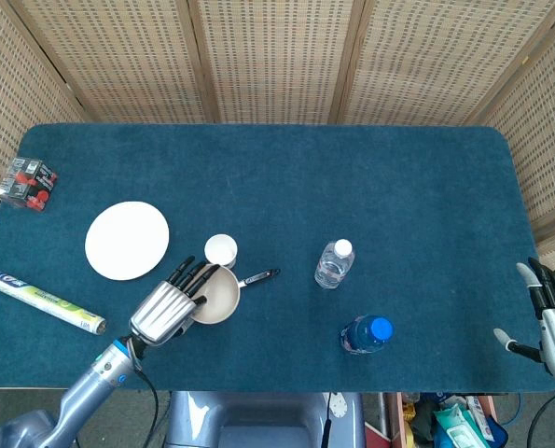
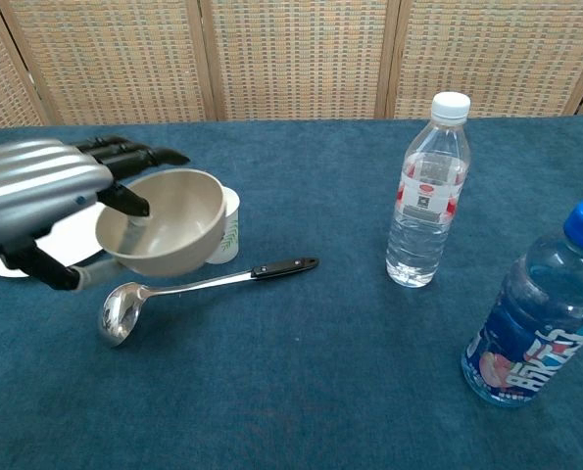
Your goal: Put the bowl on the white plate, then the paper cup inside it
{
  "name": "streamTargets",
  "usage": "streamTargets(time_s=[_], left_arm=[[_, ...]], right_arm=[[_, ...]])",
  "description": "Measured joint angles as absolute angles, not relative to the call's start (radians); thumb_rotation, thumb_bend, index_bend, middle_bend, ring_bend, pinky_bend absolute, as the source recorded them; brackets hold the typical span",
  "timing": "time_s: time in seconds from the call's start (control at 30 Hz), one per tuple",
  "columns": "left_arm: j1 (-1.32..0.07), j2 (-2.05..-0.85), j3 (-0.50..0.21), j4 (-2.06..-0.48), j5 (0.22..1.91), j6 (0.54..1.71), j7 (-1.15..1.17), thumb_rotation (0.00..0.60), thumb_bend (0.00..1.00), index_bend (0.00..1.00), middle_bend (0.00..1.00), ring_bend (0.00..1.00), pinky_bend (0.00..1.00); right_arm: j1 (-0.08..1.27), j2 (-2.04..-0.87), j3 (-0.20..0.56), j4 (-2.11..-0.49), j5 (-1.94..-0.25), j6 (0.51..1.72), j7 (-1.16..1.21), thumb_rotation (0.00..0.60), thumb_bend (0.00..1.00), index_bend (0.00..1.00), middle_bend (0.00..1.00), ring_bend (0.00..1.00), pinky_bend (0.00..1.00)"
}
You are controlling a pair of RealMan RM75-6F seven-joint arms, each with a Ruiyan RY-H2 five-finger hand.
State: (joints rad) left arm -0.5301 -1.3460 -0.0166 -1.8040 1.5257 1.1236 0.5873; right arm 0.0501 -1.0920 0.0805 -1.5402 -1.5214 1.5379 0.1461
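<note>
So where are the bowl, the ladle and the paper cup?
bowl [image 2: 173, 211]: chest view, inside wall.
ladle [image 2: 121, 313]: chest view, its scoop.
paper cup [image 1: 222, 247]: head view, open top.

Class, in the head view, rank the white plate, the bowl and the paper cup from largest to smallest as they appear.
1. white plate
2. bowl, though lifted nearer the camera and partly covered by the left hand
3. paper cup

The left hand [image 2: 36, 191] holds the bowl [image 2: 162, 222] up over the table [image 1: 352, 177]. The paper cup [image 1: 221, 248] sits just behind the bowl, the white plate [image 1: 126, 240] to its left. A ladle [image 2: 198, 291] lies in front.
</note>
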Motion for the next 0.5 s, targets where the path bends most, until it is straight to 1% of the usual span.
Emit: streamTargets(time_s=[0.13,0.23,0.5], left_arm=[[-0.522,-1.248,-0.035,-1.822,1.515,1.144,0.53,0.6,0.46,0.65,0.0,0.0,0.0],[-0.519,-1.202,-0.049,-1.806,1.488,1.146,0.498,0.6,0.46,0.65,0.0,0.0,0.0],[-0.52,-1.176,-0.07,-1.693,1.406,1.116,0.439,0.6,0.46,0.65,0.0,0.0,0.0]], right_arm=[[0.052,-1.094,0.08,-1.541,-1.523,1.535,0.137,0.6,0.14,0.01,0.0,0.0,0.0],[0.054,-1.096,0.078,-1.543,-1.526,1.533,0.127,0.6,0.14,0.01,0.0,0.0,0.0],[0.055,-1.097,0.077,-1.549,-1.525,1.53,0.117,0.6,0.14,0.01,0.0,0.0,0.0]])
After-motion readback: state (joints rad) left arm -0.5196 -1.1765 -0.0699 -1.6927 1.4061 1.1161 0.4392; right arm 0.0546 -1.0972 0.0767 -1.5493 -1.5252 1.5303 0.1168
